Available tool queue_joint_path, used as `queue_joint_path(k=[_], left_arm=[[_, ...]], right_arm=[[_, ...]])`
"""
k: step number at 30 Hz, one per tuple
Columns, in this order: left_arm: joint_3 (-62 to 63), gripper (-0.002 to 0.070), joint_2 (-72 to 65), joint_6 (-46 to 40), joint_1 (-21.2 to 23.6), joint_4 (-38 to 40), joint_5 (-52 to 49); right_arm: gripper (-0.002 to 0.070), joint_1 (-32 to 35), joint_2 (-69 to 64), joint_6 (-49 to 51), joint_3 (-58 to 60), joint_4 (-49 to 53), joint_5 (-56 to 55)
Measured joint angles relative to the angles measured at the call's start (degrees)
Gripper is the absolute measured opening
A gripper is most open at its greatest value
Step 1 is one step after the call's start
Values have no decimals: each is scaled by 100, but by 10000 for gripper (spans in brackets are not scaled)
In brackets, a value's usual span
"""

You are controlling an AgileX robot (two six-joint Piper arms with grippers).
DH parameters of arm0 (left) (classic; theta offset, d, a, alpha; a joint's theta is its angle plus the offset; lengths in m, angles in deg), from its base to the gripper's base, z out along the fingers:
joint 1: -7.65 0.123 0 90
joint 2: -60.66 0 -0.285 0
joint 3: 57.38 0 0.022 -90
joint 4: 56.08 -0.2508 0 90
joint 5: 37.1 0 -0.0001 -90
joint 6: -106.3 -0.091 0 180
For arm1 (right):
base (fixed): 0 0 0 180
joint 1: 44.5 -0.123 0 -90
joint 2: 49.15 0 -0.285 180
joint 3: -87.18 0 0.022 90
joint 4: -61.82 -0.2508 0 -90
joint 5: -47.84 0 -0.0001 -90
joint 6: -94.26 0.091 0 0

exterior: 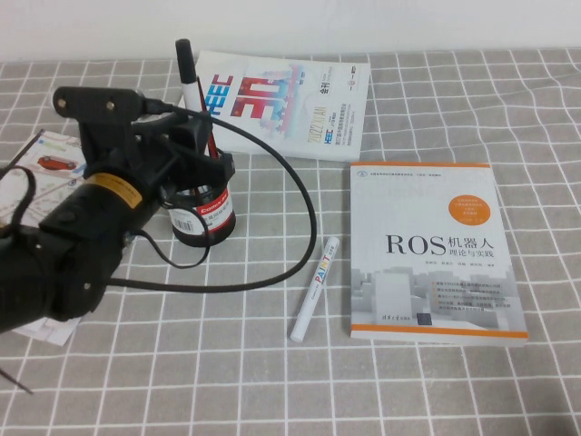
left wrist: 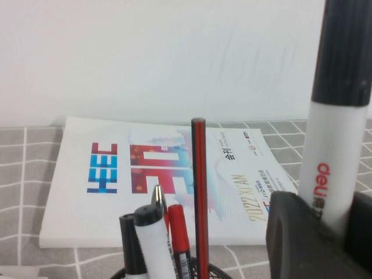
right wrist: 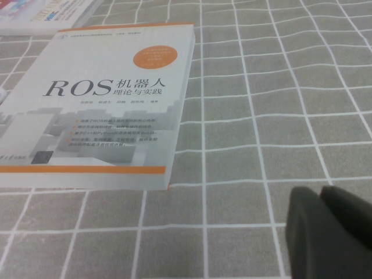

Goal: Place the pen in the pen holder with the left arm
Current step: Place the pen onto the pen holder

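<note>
My left gripper (exterior: 207, 143) is shut on the pen (exterior: 189, 86), a white-barrelled marker with a black cap. It holds the pen upright, cap up, right over the pen holder (exterior: 203, 216), a black mesh cup with a red-and-white label. In the left wrist view the pen (left wrist: 336, 145) stands between the jaws of the left gripper (left wrist: 328, 216), and its lower end is hidden. The pen holder's rim (left wrist: 216, 271) shows below, with several pens inside. Over the checked cloth, my right gripper (right wrist: 318, 200) is shut with nothing in it.
A white HEEC booklet (exterior: 290, 95) lies behind the holder. A ROS book (exterior: 427, 245) lies at the right, with a white paint marker (exterior: 315, 287) beside it. A leaflet (exterior: 50, 159) sits at the left. A black cable (exterior: 304, 191) loops around the holder.
</note>
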Motion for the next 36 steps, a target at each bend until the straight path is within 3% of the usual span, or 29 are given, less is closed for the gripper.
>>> queue_joint_path(k=[10,36], left_arm=[[0,119,-538,2,8,0,710],[0,130,-822,-62,178,-282,889]], right_arm=[[-15,0,0,0,0,0,0],[-15,0,0,0,0,-50,0]])
